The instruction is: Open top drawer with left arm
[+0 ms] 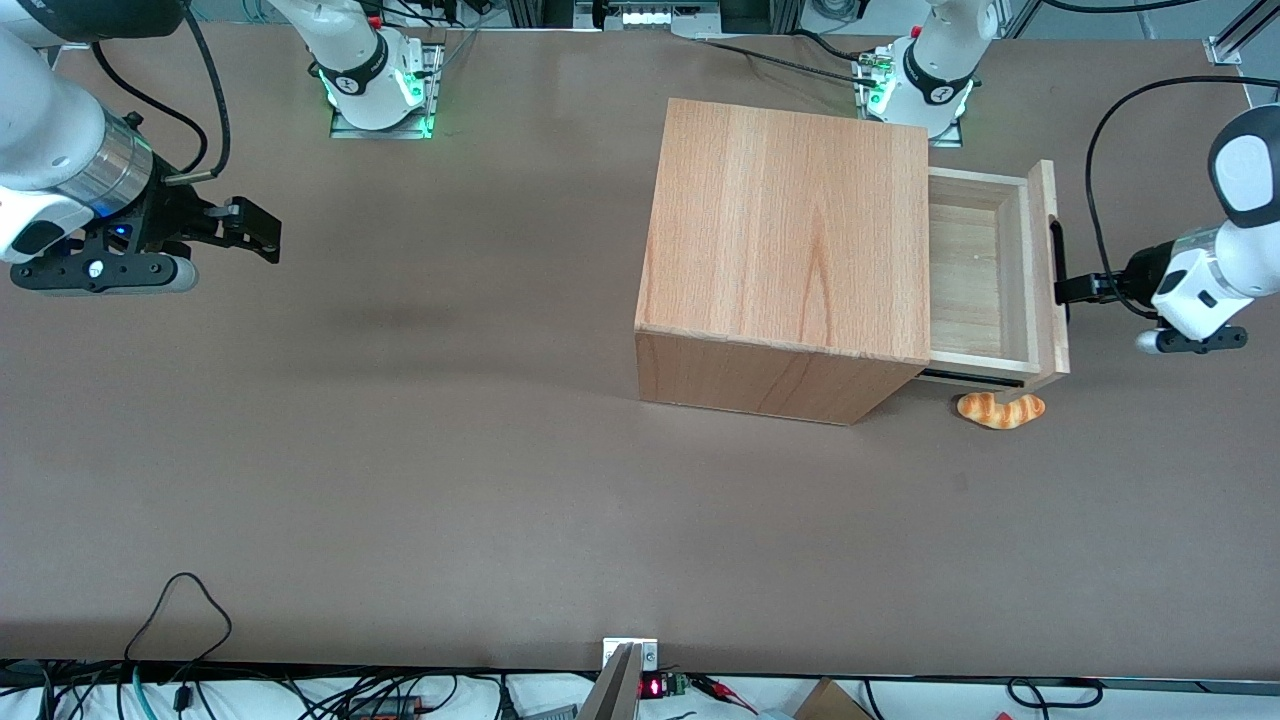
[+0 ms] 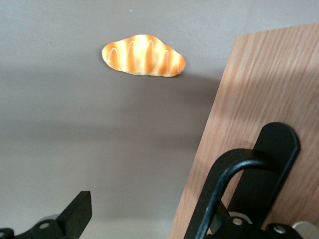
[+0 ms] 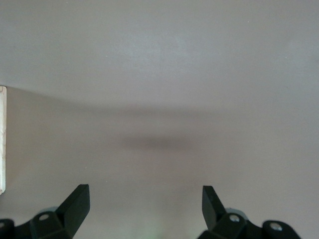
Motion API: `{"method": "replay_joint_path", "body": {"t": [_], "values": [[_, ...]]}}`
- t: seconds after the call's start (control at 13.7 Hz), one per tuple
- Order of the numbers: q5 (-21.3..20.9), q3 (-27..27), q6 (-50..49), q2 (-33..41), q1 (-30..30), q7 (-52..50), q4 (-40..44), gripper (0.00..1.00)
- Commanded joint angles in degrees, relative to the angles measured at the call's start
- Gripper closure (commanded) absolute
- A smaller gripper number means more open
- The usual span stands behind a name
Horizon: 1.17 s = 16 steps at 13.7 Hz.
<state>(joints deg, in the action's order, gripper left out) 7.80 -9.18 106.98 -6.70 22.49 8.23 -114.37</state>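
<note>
The top drawer stands pulled partly out of the wooden cabinet, with its pale plank interior showing and nothing in it. A black handle runs along its front panel. The left arm's gripper is right at the handle, level with the drawer front. The gripper is open. One finger hangs free over the table, and the second sits at the handle loop, mostly hidden by it.
A toy croissant lies on the brown table just under the drawer's front corner, nearer to the front camera; the wrist view shows the croissant too. A black cable loops above the working arm.
</note>
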Motion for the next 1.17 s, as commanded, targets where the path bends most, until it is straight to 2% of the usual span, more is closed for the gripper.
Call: {"method": "replay_joint_path", "body": {"t": [0.0,0.44,1.09], "values": [[-1.3,-0.4,0.2,-1.7,2.3,0.8,2.2,0.00],[-1.3,-0.4,0.4,-3.4,6.2,1.6,4.2,0.00],[-0.9,-0.4,-2.1,-3.3,7.2,2.8,8.7,0.00]]}}
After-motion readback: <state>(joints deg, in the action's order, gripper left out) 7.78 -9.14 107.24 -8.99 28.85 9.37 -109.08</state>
